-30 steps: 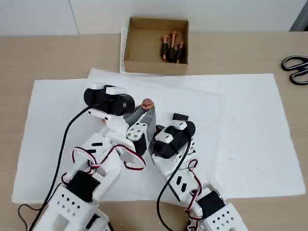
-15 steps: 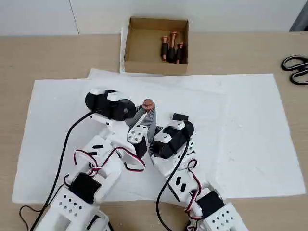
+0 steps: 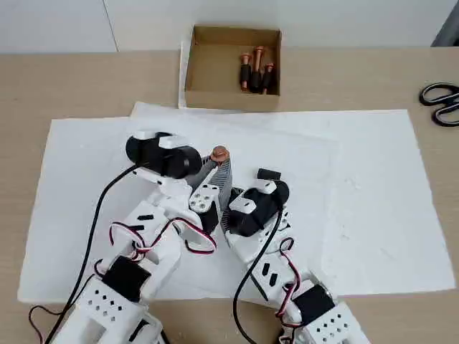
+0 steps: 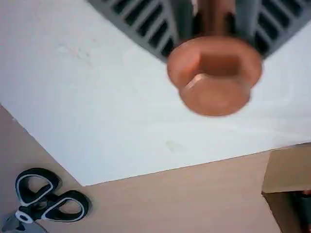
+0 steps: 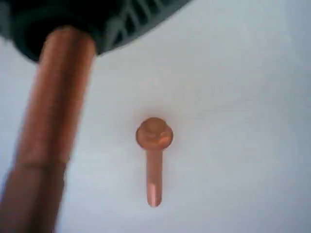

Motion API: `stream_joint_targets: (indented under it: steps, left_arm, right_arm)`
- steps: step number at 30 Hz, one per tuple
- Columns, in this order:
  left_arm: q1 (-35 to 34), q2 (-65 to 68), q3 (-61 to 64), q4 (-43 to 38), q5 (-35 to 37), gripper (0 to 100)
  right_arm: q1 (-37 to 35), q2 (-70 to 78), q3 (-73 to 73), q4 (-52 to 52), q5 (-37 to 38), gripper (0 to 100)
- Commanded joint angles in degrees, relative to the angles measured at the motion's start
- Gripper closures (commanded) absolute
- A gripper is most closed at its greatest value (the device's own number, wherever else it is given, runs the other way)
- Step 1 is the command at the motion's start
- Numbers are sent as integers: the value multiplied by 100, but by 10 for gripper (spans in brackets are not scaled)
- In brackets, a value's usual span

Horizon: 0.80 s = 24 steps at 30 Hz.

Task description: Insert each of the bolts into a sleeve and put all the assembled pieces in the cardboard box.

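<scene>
- Clamping one bolt point(image 4: 214, 75), the left gripper point(image 4: 213, 14) sat beside the right gripper point(image 3: 226, 185), whose grip could not be told.
- One loose bolt point(image 5: 153, 155) lay on the paper point(image 3: 373, 201).
- Three assembled pieces point(image 3: 256, 69) lay in the cardboard box point(image 3: 215, 68).

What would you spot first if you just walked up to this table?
The shiny copper bolt stands out first, pinched in the left gripper right in the middle of the white paper. Next comes the cardboard box beyond the paper, with three finished pieces lying inside.
</scene>
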Motion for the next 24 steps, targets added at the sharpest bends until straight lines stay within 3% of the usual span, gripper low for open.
stream_joint_targets:
  steps: [1, 24]
  left_arm:
    - [-18, -44, -154, -35, -35, 994]
    - [-18, -44, -532, -35, 167, 994]
  right_arm:
    - [-4, -127, 44, -31, -35, 995]
    - [-4, -127, 44, -22, -35, 995]
